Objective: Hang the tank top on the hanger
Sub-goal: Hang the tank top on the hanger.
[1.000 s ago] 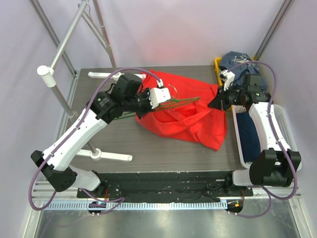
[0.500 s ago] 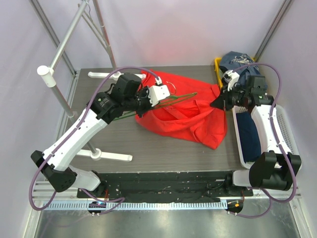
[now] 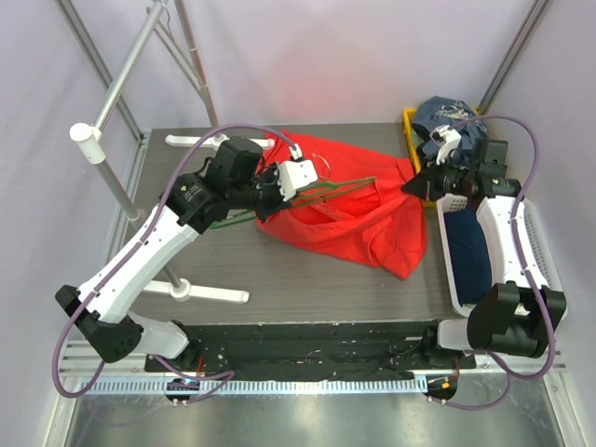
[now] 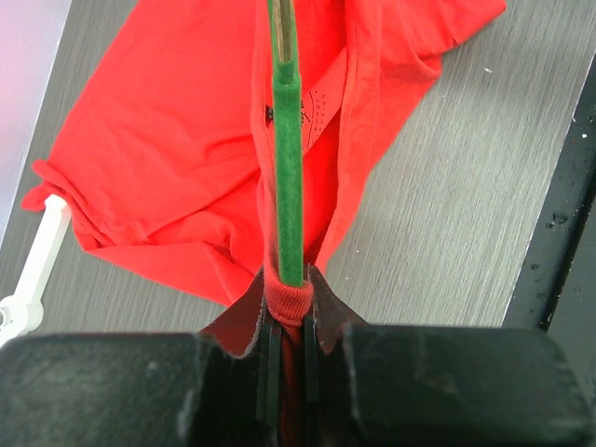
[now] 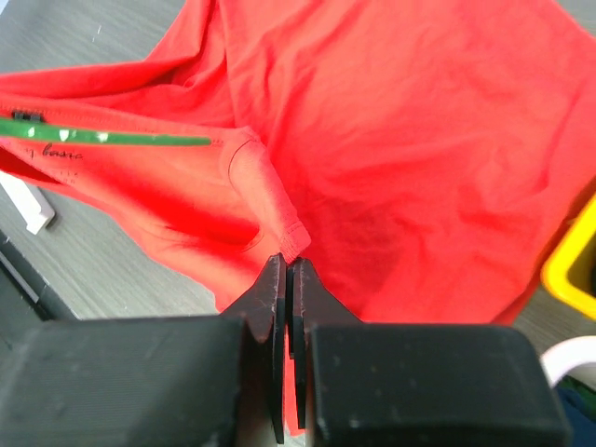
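The red tank top (image 3: 346, 228) lies bunched on the table's middle. The thin green hanger (image 3: 343, 186) runs through it, its metal hook near my left wrist. My left gripper (image 3: 267, 199) is shut on the hanger's middle with a red strap (image 4: 291, 300) wrapped round it between the jaws. My right gripper (image 3: 408, 186) is shut on the tank top's hemmed edge (image 5: 296, 240) at the garment's right side and holds it off the table. The hanger's far tip (image 5: 121, 138) shows inside the fabric (image 5: 419, 140).
A white basket (image 3: 533, 233) with dark navy clothes (image 3: 467, 253) stands at the right edge. A yellow bin (image 3: 410, 126) and a dark clothes pile (image 3: 447, 114) sit at the back right. A white rack's feet (image 3: 200, 291) and metal pole (image 3: 116, 186) stand on the left.
My right gripper has moved back and to the right with the tank top's edge, stretching the fabric. My left gripper keeps its hold on the hanger and has barely moved.
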Controlling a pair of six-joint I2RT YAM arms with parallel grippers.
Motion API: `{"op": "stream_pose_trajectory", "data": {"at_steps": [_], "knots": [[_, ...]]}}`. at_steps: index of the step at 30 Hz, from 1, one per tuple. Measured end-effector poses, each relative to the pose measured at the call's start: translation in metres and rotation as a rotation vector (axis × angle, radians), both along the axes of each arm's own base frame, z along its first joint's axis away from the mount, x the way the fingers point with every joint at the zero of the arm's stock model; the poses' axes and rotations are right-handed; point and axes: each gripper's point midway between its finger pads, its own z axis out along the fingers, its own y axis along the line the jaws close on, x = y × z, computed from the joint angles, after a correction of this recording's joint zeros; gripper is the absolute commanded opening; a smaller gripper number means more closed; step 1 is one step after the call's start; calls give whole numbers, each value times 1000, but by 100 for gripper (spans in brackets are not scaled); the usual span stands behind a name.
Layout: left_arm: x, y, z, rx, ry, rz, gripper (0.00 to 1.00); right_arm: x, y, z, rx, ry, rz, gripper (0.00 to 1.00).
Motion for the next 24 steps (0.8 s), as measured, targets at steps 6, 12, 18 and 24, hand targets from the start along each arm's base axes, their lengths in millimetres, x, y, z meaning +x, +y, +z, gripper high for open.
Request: {"op": "stream_pose_trajectory", "data": {"at_steps": [6,12,18,24], "knots": [[-1,-1,0,-4,3,-7,0,7,-8,15,12,-33,-23,1],[-3,-3,0,-11,9,-19,0,9,-5,31,40,-64,-11,1],[-4,-3,-1,-10,12,-21,0,0,3,49,72,-96,16,1],[-4,-3,-1,-11,12,-22,0,-19,13,85,92,-187,56,1]]}}
